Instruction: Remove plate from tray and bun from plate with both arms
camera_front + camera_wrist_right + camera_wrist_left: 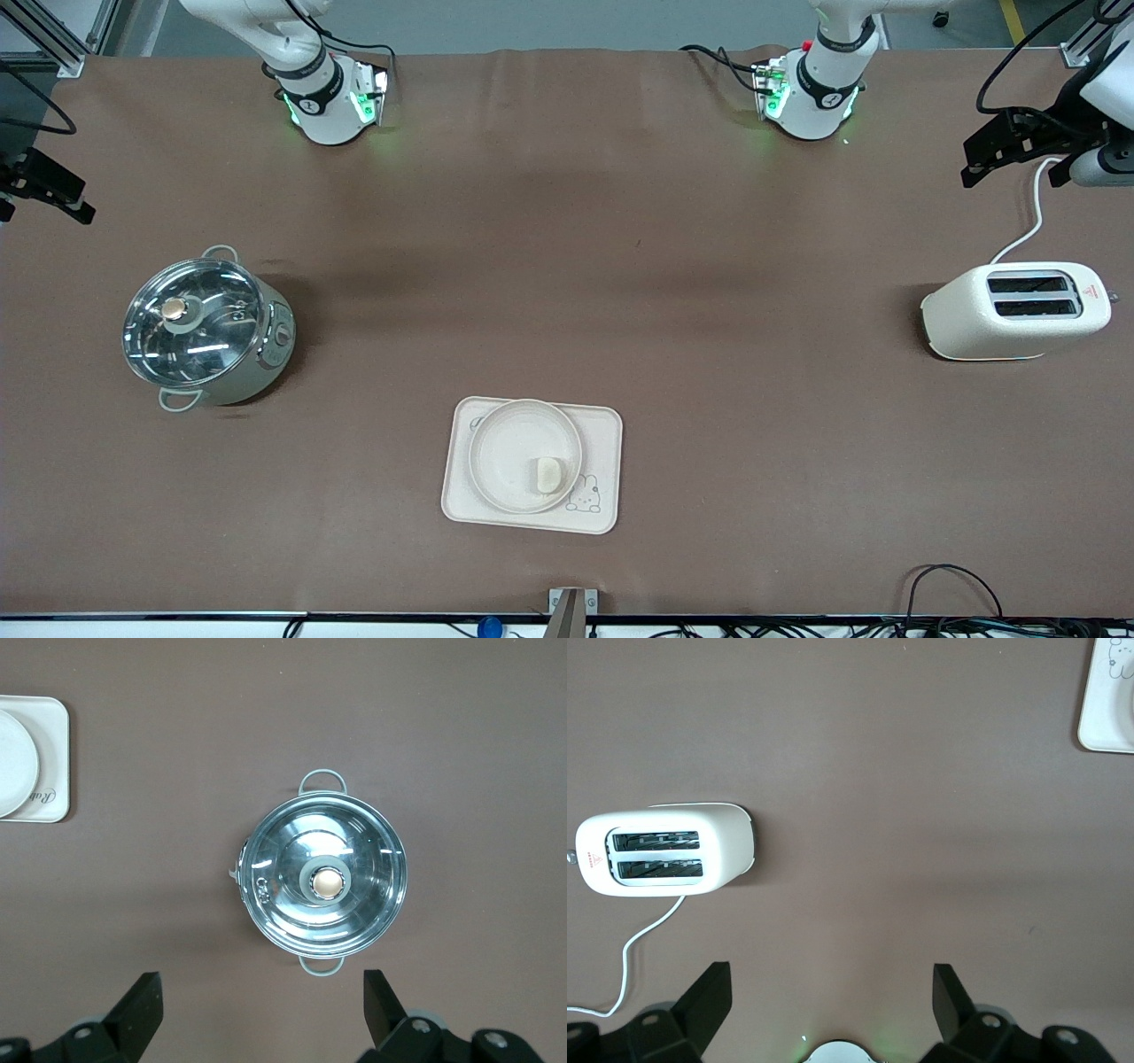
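Note:
The round cream speckled plate [507, 443] lies on the rectangular cream tray [604, 425] with the rabbit drawing, near the table's front edge at its middle. The small pale bun [547, 474] lies in the plate, by its rim. My left gripper [1005, 149] is open and empty, held high over the left arm's end of the table, above the toaster; its wrist view shows it [833, 979] with fingers wide apart. My right gripper [49, 188] is open and empty, held high over the right arm's end, near the pot [261, 988]. The plate's edge [13, 762] shows in the right wrist view.
A steel pot with a glass lid [208, 328] stands toward the right arm's end and shows in the right wrist view [323, 877]. A white toaster [1019, 310] with a cord stands toward the left arm's end and shows in the left wrist view [664, 850]. A tray corner [1107, 709] shows there too.

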Controlling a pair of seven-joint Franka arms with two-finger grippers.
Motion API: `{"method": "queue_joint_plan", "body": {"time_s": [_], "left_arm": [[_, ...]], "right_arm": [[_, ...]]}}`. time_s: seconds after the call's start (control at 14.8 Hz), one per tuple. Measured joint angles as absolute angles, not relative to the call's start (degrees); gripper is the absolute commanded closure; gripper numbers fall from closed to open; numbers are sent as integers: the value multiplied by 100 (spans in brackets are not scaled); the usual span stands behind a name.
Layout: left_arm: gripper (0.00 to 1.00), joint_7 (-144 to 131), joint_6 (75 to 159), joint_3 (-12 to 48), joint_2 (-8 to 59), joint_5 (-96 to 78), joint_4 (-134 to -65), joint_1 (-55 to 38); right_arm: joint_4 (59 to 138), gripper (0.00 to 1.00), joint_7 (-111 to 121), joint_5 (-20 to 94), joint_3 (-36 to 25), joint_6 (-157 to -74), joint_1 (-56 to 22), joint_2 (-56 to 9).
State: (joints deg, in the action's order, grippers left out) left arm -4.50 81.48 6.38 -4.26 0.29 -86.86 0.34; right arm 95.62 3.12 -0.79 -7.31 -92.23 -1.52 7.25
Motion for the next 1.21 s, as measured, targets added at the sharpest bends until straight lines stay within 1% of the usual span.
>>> {"method": "queue_joint_plan", "body": {"time_s": [1.21], "left_arm": [[0, -455, 8148, 623, -370, 29, -8690, 43]], "right_arm": [[9562, 0, 311, -75, -724, -9214, -249, 726]]}}
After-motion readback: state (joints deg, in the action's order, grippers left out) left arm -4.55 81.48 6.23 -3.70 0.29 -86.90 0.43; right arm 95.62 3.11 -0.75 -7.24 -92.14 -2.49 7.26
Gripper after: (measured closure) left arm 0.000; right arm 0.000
